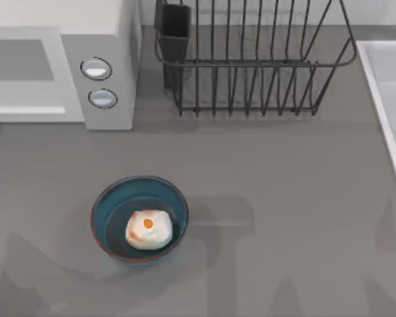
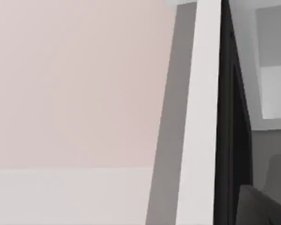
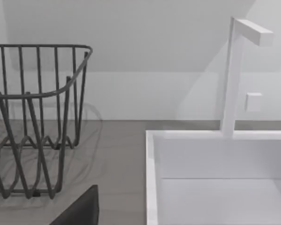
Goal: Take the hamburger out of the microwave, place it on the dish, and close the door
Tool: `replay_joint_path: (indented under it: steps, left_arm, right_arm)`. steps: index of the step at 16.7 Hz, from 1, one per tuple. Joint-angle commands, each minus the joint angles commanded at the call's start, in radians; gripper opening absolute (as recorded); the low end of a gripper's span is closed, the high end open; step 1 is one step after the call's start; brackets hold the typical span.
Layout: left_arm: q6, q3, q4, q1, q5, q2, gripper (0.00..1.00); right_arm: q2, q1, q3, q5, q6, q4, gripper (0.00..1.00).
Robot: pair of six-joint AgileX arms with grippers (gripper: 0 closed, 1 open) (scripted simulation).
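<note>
The hamburger (image 1: 147,229), a pale lump with an orange spot, lies inside the blue dish (image 1: 100,206) on the table's front left. At the back left stands the white microwave (image 1: 115,39) with two round knobs. Its door (image 1: 23,89) stands swung out from the front, open. The left wrist view looks close onto a white panel edge (image 2: 201,117) with a black strip beside it. A dark piece of my left gripper (image 2: 260,206) shows at that view's corner. A dark piece of my right gripper (image 3: 79,211) shows low in the right wrist view, in front of the rack.
A black wire rack (image 1: 251,66) with a dark cup holder stands at the back middle, also the rack (image 3: 33,122) in the right wrist view. A white sink (image 1: 389,99) runs along the right edge, with its faucet (image 3: 232,79) behind the basin.
</note>
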State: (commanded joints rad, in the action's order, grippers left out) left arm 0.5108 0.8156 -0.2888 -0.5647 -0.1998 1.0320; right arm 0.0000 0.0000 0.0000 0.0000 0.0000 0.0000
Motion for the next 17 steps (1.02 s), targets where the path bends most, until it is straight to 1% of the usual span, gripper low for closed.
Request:
replay_joint_path:
  steps: [3, 5, 7, 10, 12, 17]
  left_arm:
    - [0.145, 0.261, -0.156, -0.179, -0.137, 0.283, 0.00]
    - [0.230, 0.398, -0.253, -0.280, -0.231, 0.445, 0.00]
    - [0.303, 0.497, -0.341, -0.365, -0.322, 0.576, 0.00]
    - [0.385, 0.570, -0.439, -0.454, -0.430, 0.698, 0.00]
    - [0.412, 0.582, -0.473, -0.484, -0.468, 0.729, 0.00]
    - [0.415, 0.581, -0.476, -0.483, -0.470, 0.730, 0.00]
  right_arm:
    - [0.000, 0.000, 0.000, 0.000, 0.000, 0.000, 1.00]
    - [0.000, 0.000, 0.000, 0.000, 0.000, 0.000, 1.00]
    - [0.000, 0.000, 0.000, 0.000, 0.000, 0.000, 1.00]
    - [0.000, 0.000, 0.000, 0.000, 0.000, 0.000, 1.00]
    - [0.000, 0.000, 0.000, 0.000, 0.000, 0.000, 1.00]
    - [0.000, 0.000, 0.000, 0.000, 0.000, 0.000, 1.00]
